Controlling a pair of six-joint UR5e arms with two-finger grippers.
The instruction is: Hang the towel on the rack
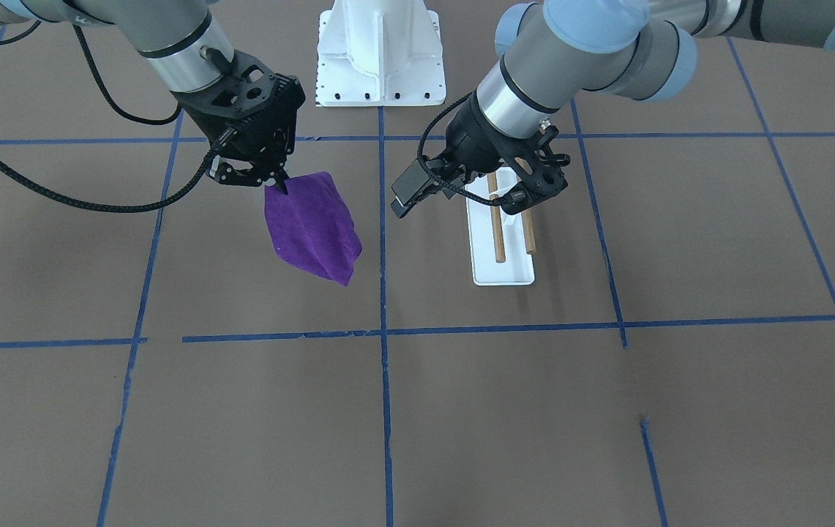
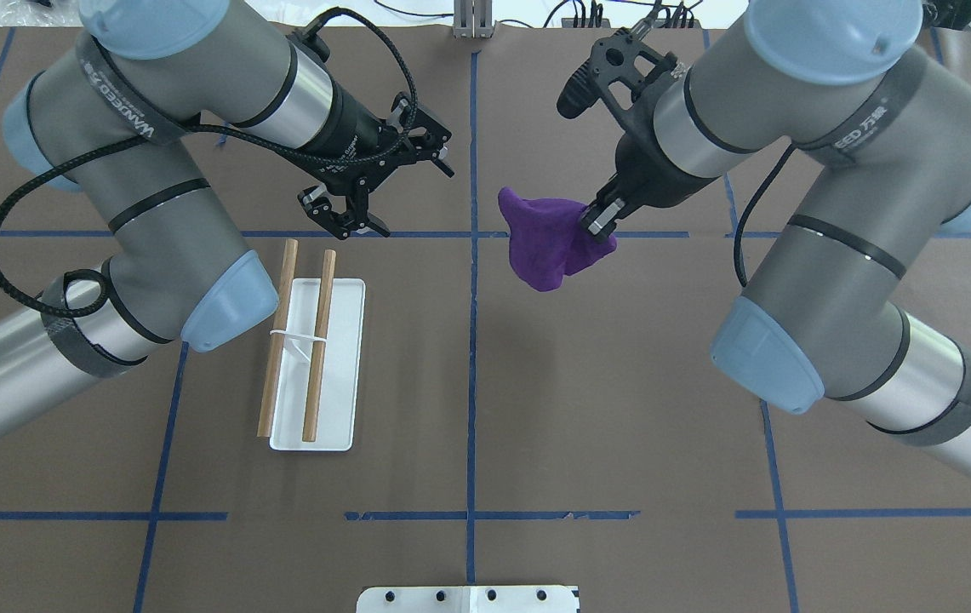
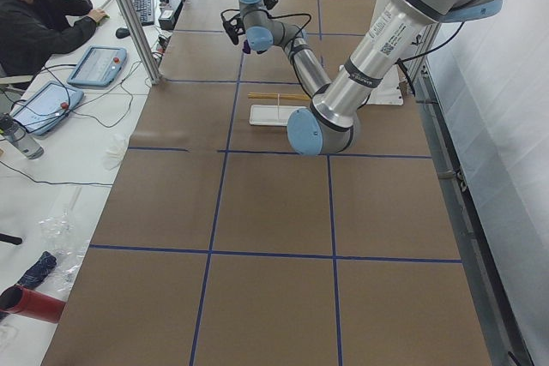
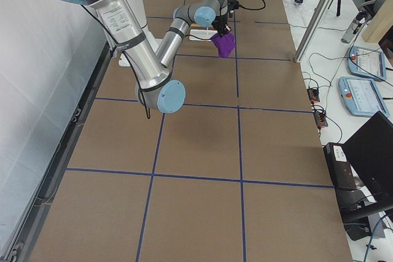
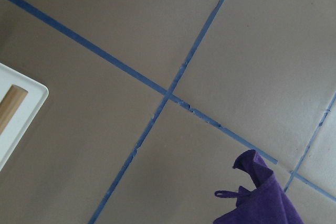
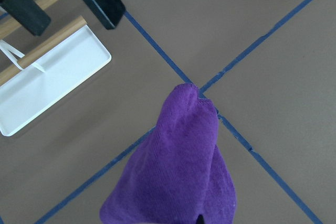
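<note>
- The right hand (image 2: 601, 220) is clenched on the purple towel (image 2: 548, 243), pinching it at one bunched top corner, with its jaws squeezed right in on the cloth.
- The towel hangs down from that grip in a loose, folded drape. It looks lifted off the table (image 2: 621, 426), though I cannot be sure that its lowest tip is clear.
- The left hand (image 2: 349, 220) is released, its two fingers (image 6: 100, 2) spread wide with nothing between them and touching nothing (the right wrist view shows both black pads parted).
- That open hand hovers in the air by one end of the rack (image 2: 339, 375).
- The rack sits flat on the table on the robot's left side. It has a white tray base with two wooden rods (image 2: 319, 340) running lengthwise above it, side by side. The rods are bare.
- Towel and rack are well apart, with a long blue tape line (image 2: 472, 383) running down the table between them.
- The left wrist view catches only a lower corner of the towel, with its little hanging loop, and a corner of the rack.
</note>
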